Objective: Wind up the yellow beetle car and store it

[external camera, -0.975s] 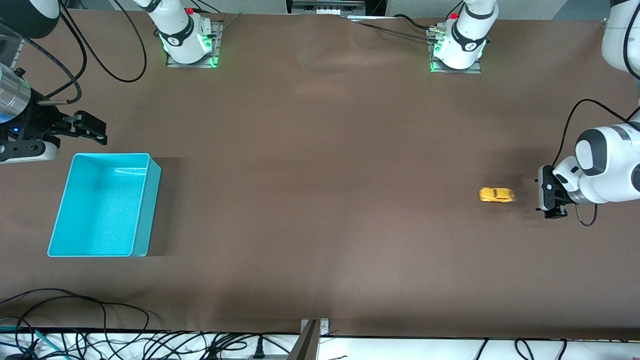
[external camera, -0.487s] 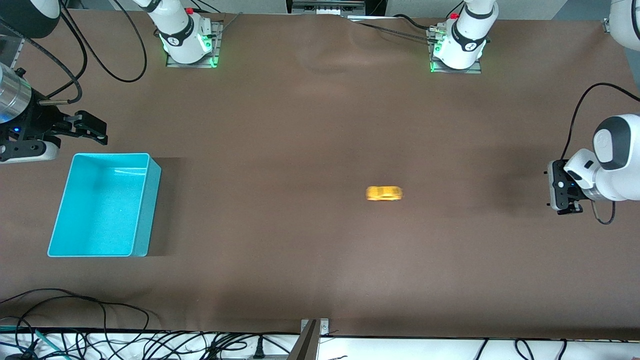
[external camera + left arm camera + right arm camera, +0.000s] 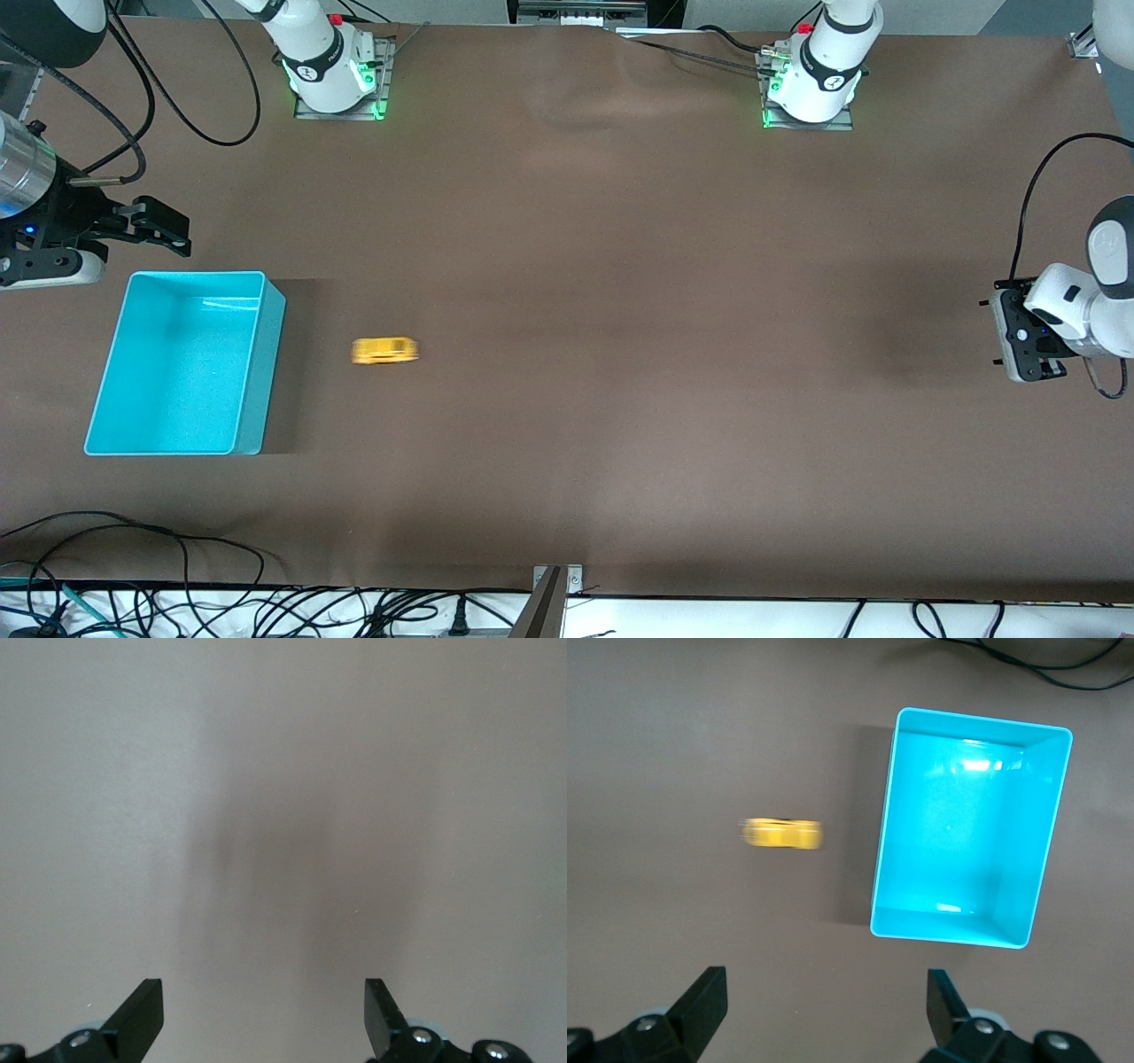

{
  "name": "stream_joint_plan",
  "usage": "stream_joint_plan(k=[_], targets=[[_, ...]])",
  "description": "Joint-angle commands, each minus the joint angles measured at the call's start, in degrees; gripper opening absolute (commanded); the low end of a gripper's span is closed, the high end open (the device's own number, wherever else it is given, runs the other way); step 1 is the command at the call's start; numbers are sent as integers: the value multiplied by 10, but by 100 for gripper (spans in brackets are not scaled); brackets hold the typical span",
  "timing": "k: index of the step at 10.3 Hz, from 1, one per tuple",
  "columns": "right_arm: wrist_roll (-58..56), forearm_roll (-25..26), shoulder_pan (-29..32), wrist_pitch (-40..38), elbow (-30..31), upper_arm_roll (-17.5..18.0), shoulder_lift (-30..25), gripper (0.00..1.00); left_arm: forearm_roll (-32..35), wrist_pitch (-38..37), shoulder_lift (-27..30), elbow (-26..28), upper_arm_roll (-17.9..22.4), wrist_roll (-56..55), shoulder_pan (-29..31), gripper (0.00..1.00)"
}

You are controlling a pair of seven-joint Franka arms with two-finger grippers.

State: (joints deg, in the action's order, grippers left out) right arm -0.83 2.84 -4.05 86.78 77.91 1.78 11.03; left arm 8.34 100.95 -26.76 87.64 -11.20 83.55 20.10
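Note:
The yellow beetle car (image 3: 384,351) is a blurred streak on the brown table, beside the turquoise bin (image 3: 177,363) on the side toward the left arm's end. In the right wrist view the car (image 3: 782,834) sits a short gap from the empty bin (image 3: 970,828). My right gripper (image 3: 161,227) is open and empty, above the table just past the bin's farther rim; its jaws stand wide apart in the right wrist view (image 3: 824,1001). My left gripper (image 3: 1014,341) is open and empty over bare table at the left arm's end, as its own view (image 3: 263,1010) shows.
Cables (image 3: 133,567) lie along the table's edge nearest the front camera. The two arm bases (image 3: 332,75) (image 3: 811,84) stand at the table's farther edge. A small metal bracket (image 3: 556,580) sits at the middle of the near edge.
The car has rolled across the table from the left arm's end to just beside the bin. The left gripper has drawn back toward the table's end. The right arm has not moved.

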Motion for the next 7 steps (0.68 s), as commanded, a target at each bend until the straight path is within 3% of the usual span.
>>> stream_joint_plan(k=[1,3,6,7], targets=[[2,-6,-3,-8,-5,2,2,100,-8,-54,1,-51,-36,-78,-12,100],[2,0,-15,-4,-1,3,3,100,-8,-98,13,-77,-66,-171,-11,100],[-2,4,-19,-6,-1,3,44,100,-49,-122,62,-79,-73,-374,-11,100],[-1,27,-42,-3,-3,3,45,100,-57,-132,78,-79,-73,-409,-12,100]])
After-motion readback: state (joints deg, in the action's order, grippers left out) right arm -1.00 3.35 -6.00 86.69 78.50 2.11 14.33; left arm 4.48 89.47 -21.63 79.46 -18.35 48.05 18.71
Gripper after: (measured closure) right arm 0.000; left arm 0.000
